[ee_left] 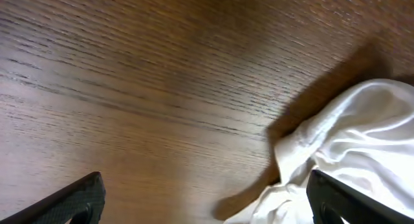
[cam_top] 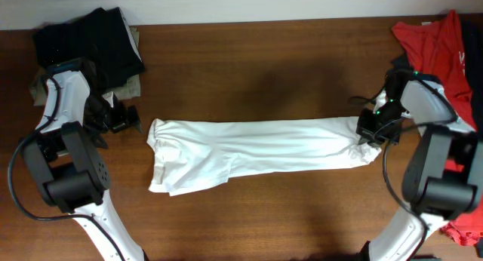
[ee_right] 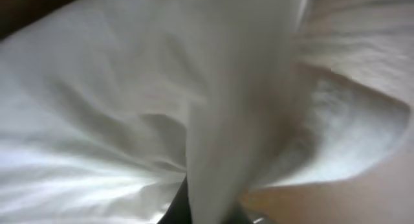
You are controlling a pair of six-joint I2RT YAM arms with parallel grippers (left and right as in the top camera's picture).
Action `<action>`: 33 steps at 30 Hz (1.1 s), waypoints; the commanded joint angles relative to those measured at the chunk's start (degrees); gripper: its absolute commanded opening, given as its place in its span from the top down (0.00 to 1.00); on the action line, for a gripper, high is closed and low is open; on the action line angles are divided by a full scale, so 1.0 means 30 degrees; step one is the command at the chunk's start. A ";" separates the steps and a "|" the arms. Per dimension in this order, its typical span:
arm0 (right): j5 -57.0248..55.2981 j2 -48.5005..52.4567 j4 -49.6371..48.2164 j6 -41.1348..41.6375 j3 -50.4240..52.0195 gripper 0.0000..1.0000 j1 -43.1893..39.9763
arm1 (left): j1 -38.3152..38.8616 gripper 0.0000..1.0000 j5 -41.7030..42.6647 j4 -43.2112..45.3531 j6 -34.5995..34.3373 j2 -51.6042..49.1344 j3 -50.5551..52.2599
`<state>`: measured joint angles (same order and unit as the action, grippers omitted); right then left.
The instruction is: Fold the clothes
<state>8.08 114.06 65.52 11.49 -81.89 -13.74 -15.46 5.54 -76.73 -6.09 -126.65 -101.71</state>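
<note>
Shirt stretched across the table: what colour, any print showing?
The T-shirt is plain white, with no print visible on the side facing up. The overhead view shows it best.

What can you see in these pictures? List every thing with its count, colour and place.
white T-shirt: one, white, folded long across the table's middle.
red garment: at least one, red, right edge.
black garment: one, black, far left corner.
beige garment: one, beige, under the black one.
table: one, brown wood.
left gripper: one, open, beside the shirt's left end.
right gripper: one, shut on the shirt's right end.
</note>
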 commanded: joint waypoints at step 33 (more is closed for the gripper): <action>0.2987 -0.1639 0.0364 -0.0182 -0.0488 0.94 0.9974 | -0.0029 0.01 0.0372 -0.0080 -0.0182 0.0036 0.0138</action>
<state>10.20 108.03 69.34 12.99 -87.24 15.05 -15.44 5.56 -76.95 -6.11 -126.65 -101.67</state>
